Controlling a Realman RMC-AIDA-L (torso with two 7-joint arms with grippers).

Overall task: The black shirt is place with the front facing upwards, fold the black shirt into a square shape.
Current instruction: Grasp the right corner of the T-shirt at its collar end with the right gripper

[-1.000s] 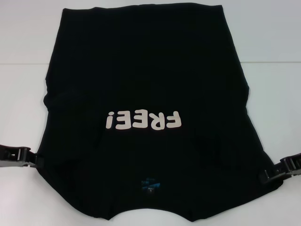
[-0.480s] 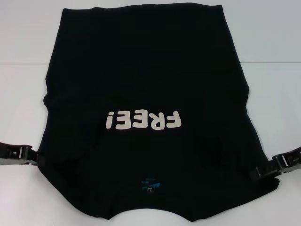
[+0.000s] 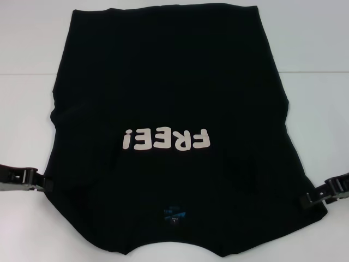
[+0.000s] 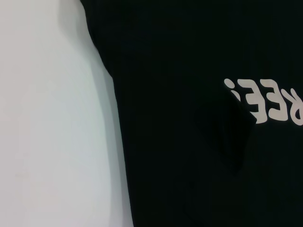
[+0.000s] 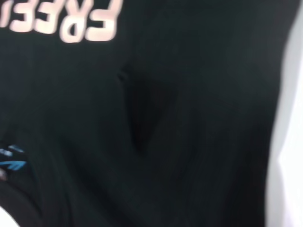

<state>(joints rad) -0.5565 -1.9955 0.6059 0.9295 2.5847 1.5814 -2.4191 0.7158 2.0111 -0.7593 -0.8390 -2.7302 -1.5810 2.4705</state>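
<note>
The black shirt (image 3: pixel 169 82) lies flat on the white table (image 3: pixel 27 82), front up, with its collar toward me. Its white "FREE!" lettering (image 3: pixel 166 140) reads upside down and the small blue neck label (image 3: pixel 173 214) sits near the front edge. My left gripper (image 3: pixel 39 184) is low at the shirt's left edge, at the fabric. My right gripper (image 3: pixel 315 197) is low at the shirt's right edge. The left wrist view shows the shirt (image 4: pixel 189 94) and part of the lettering (image 4: pixel 265 99). The right wrist view shows the shirt (image 5: pixel 165 118), lettering (image 5: pixel 71 21) and label (image 5: pixel 12 161).
Bare white table shows on both sides of the shirt, in the left wrist view (image 4: pixel 47 118) and along the edge of the right wrist view (image 5: pixel 289 142). Nothing else stands on the table.
My right gripper moved slightly in at the shirt's right edge, then back out to the right. My left gripper has barely moved. The shirt lies as before.
</note>
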